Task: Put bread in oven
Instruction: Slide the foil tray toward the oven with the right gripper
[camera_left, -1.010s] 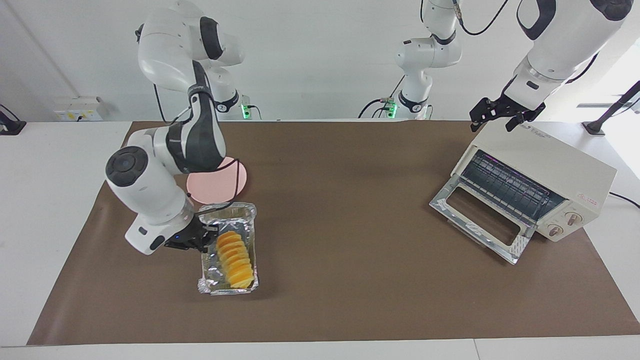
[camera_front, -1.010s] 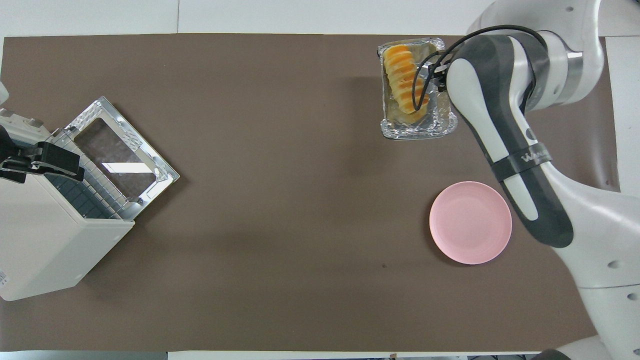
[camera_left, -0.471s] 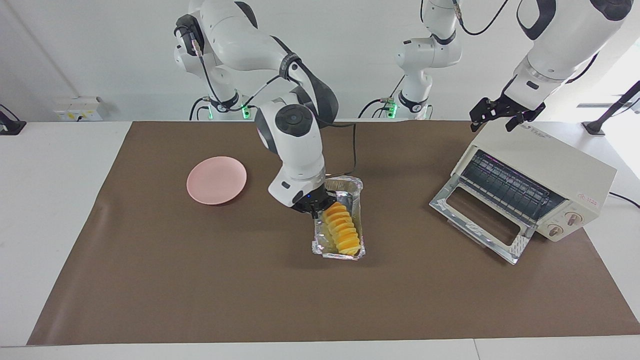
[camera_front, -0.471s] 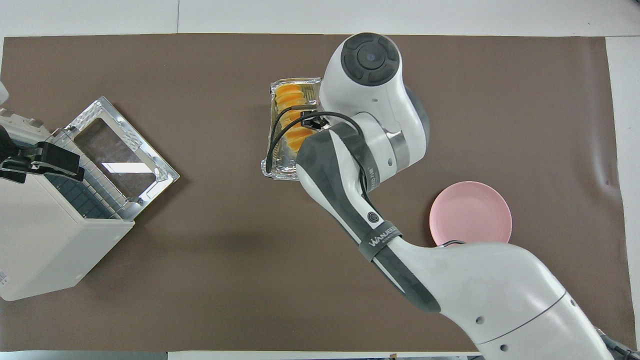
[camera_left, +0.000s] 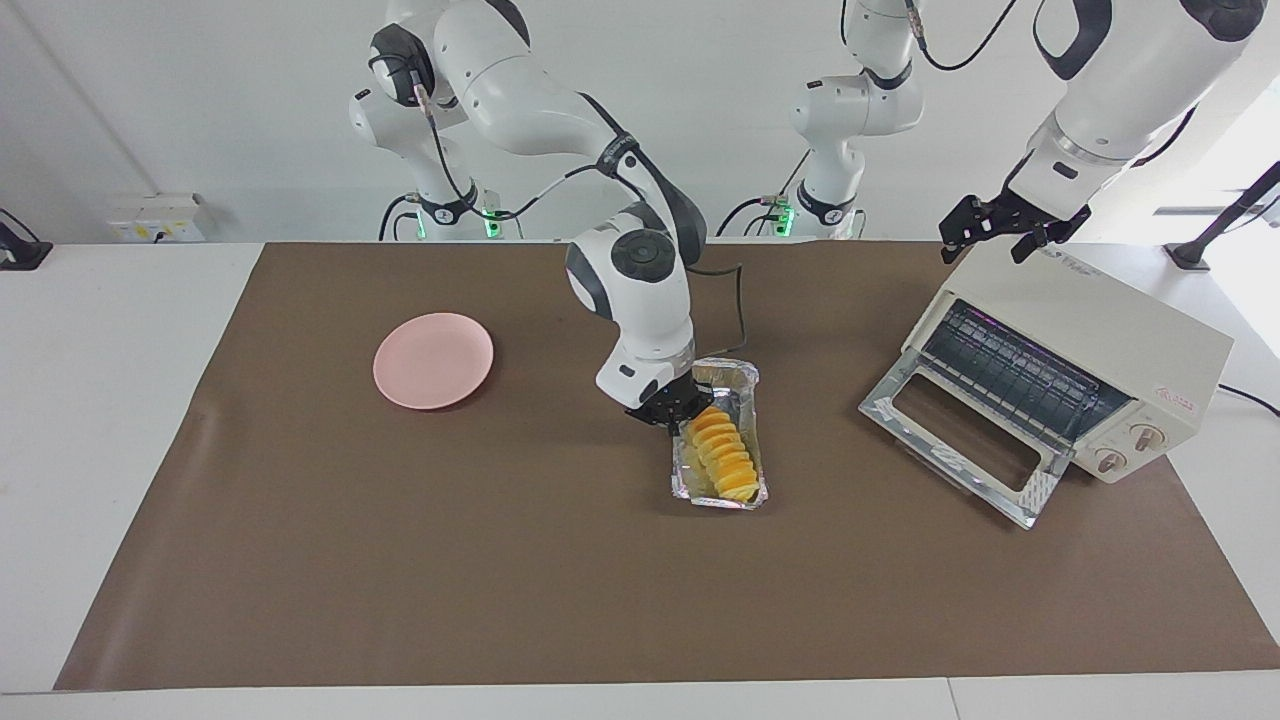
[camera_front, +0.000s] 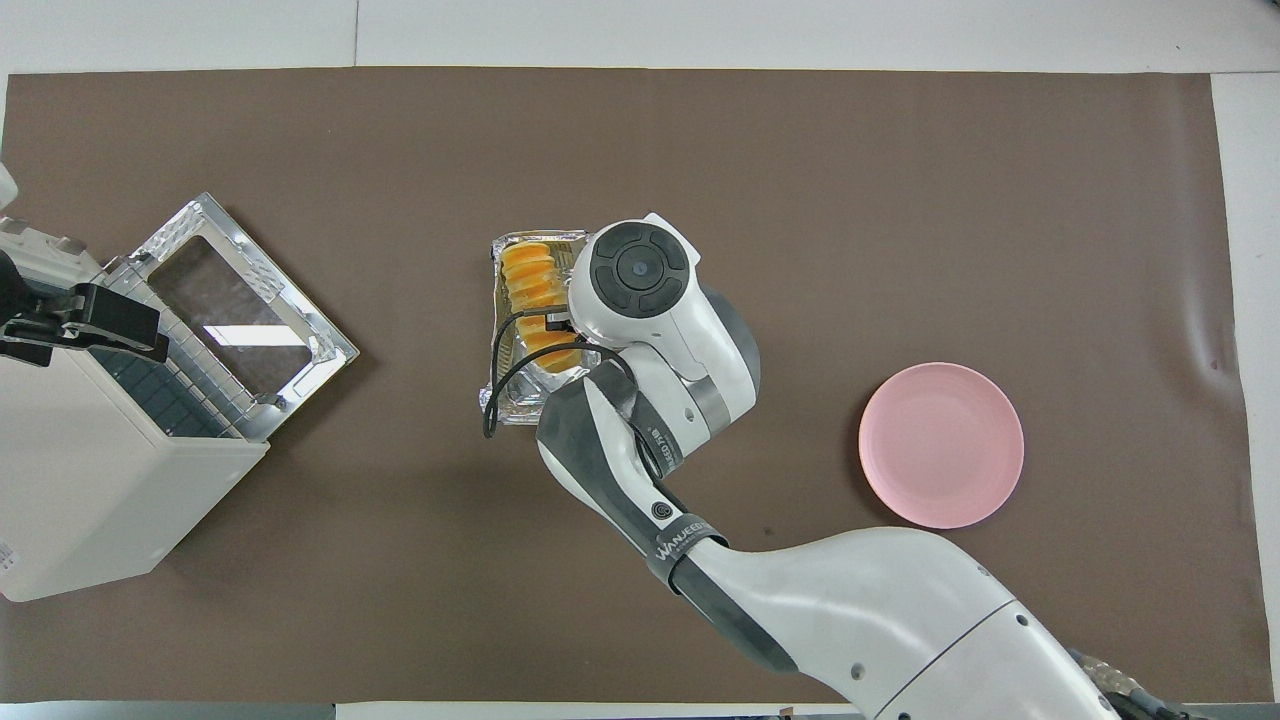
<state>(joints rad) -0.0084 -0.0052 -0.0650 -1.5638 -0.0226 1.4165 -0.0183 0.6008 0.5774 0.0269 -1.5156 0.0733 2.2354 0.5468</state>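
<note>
The bread (camera_left: 725, 455) lies lengthwise in a crinkled foil tray (camera_left: 745, 375), a little below the centre of the facing frame and just above centre in the overhead one. It is on the brown mat (camera_left: 400, 560), well apart from the oven (camera_left: 1100, 330).

The right gripper (camera_left: 672, 410) is at the tray's long rim on the side away from the oven. Its fingertips are pinched together on the foil edge, so it has hold of the tray, not the loaf itself. I cannot tell whether the tray rests on the mat or hangs just clear of it.

The oven sits at the frame's edge toward the left arm's end of the table, turned at an angle. Its glass door (camera_left: 950, 440) is dropped flat and the wire rack is bare (nothing blocks the mouth). The left gripper (camera_left: 1005, 230) waits over the oven's top rear corner in the upper part of the frame, fingers spread wide and holding nothing. A pink plate (camera_left: 433, 360) lies apart, toward the right arm's end.

The step in hand looks like setting the tray down on the mat mid-table. The next move calls for opening the right gripper to let go of the tray on the mat (a one-sided pinch on thin foil may let it sag or tip).
</note>
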